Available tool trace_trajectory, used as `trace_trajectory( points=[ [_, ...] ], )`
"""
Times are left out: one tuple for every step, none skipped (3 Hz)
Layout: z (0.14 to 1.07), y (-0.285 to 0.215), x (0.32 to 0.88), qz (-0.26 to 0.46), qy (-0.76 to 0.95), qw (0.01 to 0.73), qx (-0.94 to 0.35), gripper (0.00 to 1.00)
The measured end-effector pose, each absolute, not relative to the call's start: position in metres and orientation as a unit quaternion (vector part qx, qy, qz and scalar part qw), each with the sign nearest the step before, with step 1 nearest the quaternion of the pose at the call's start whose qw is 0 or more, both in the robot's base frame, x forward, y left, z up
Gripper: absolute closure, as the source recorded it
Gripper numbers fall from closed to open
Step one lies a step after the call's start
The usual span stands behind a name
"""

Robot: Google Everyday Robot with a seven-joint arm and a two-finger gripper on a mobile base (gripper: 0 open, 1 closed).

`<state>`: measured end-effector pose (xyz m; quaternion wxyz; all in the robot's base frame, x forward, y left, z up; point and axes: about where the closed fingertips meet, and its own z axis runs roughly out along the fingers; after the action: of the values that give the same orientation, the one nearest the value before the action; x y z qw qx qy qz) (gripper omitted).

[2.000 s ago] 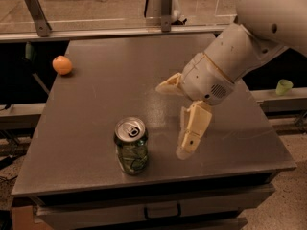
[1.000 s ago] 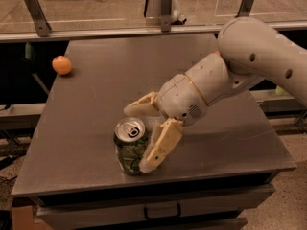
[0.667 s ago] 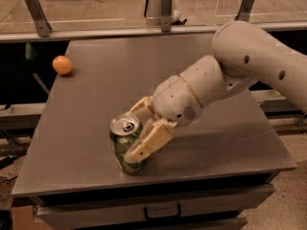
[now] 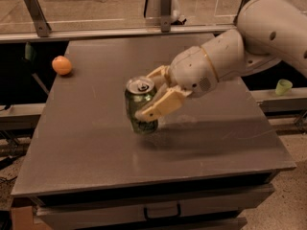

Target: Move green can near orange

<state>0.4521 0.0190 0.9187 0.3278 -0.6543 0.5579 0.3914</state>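
Small green drink can [image 4: 135, 99] with a silver top: in the middle of the grey metal table [image 4: 96, 147], standing up with a slight lean. Pinched on two sides by the cream two-finger gripper [image 4: 147, 94], reaching in from the right. Hard to tell whether touching the table or just lifted. Small round orange fruit [image 4: 62, 65] at the far left edge, well apart from the can. From the gripper, far and left to get there. Probably next: carry the can that way, keep it upright, put down just beside the fruit without bumping.
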Motion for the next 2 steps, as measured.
trace_trajectory(
  points=[
    [0.9404, 0.0167, 0.4618, 0.378, 0.551, 0.350, -0.656, 1.00],
    [0.9385, 0.0175, 0.4606, 0.380, 0.552, 0.348, -0.656, 1.00]
  ],
)
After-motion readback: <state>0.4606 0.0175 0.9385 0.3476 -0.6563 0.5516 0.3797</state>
